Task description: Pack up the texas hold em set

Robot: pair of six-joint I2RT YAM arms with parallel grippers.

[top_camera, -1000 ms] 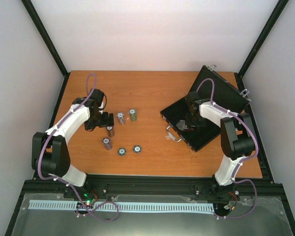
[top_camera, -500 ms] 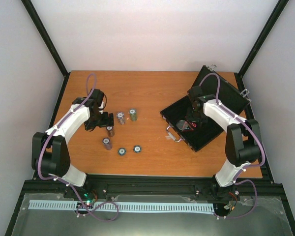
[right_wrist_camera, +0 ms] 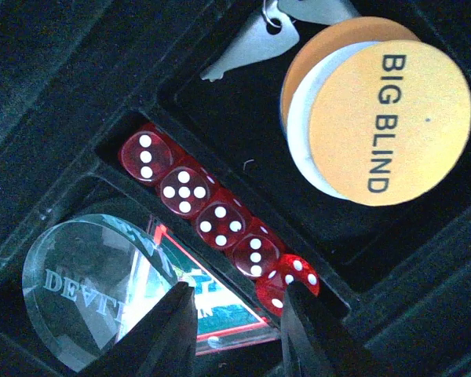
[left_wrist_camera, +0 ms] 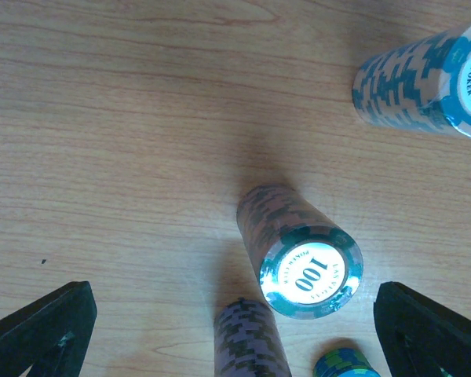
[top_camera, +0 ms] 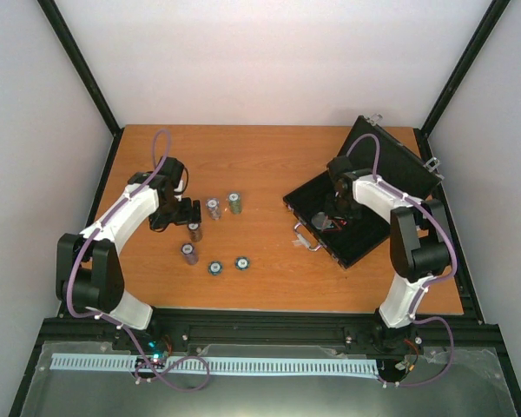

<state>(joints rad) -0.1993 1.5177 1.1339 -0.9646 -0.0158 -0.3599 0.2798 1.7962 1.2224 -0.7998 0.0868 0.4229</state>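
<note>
Wooden table (top_camera: 269, 148), pale walls (top_camera: 269, 52)

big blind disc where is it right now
The big blind disc lies upper right in the right wrist view, inside the black case, atop other discs, with silver keys upper left of it and red dice lower left.

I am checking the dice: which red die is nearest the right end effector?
The die at the row's lower-right end, right above one fingertip; the other four lie farther.
</note>
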